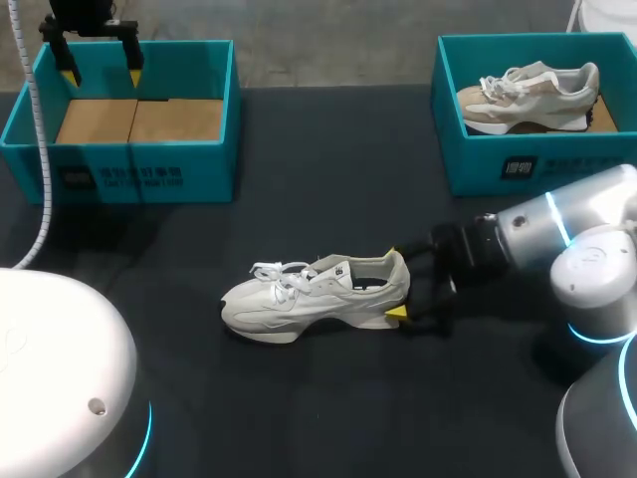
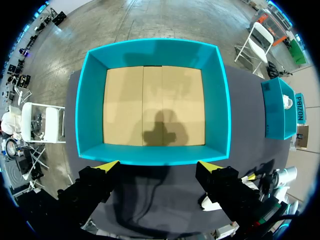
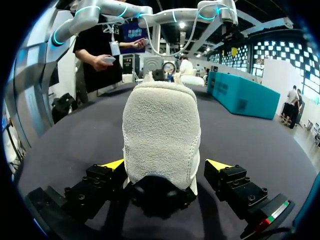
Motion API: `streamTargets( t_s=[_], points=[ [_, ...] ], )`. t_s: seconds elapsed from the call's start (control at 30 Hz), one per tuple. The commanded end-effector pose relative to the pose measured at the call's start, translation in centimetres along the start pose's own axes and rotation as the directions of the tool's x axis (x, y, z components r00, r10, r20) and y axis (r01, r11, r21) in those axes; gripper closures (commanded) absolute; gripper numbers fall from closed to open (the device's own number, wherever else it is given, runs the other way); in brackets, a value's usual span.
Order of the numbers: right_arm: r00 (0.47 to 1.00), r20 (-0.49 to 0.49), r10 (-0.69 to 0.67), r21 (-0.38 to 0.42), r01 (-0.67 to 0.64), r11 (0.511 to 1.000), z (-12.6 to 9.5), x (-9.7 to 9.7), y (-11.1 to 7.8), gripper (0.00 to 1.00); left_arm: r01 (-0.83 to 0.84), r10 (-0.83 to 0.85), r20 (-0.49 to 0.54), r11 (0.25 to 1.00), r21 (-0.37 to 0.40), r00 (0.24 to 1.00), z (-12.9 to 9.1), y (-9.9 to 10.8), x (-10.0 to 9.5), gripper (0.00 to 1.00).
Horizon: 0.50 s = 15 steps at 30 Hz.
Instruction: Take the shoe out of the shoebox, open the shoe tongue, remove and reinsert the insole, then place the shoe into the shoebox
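Shoe [image 1: 318,294] stands on the bench [image 1: 328,398], long axis running straight away from the right jaws, spread wide astride its heel; the left jaws, also wide, hover over the empty shoebox [image 1: 129,174], well apart.

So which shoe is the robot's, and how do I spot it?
Find the dark table with a left box and right box. The white shoe lies out on the table, heel at the right gripper. The beige shoe sits inside the right box.
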State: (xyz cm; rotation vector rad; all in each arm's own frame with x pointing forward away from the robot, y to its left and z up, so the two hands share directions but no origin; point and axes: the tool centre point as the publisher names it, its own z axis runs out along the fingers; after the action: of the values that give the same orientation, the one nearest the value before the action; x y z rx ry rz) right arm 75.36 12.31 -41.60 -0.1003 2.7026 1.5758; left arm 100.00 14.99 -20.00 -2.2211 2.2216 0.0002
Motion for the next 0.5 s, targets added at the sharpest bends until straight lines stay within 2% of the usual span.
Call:
streamTargets(
  t_s=[0.03,0.5],
  points=[
    [1.0,-0.008,0.002,0.007,-0.002,1.0,0.79,-0.22,-0.07,0.0,0.0,0.0,0.0,1.0,0.0,1.0,0.0,0.0,0.0,0.0],
    [1.0,0.005,0.028,0.002,-0.028,1.0,0.93,-0.01,0.67,0.0,0.0,0.0,0.0,1.0,0.0,1.0,0.0,0.0,0.0,0.0]
  ],
)
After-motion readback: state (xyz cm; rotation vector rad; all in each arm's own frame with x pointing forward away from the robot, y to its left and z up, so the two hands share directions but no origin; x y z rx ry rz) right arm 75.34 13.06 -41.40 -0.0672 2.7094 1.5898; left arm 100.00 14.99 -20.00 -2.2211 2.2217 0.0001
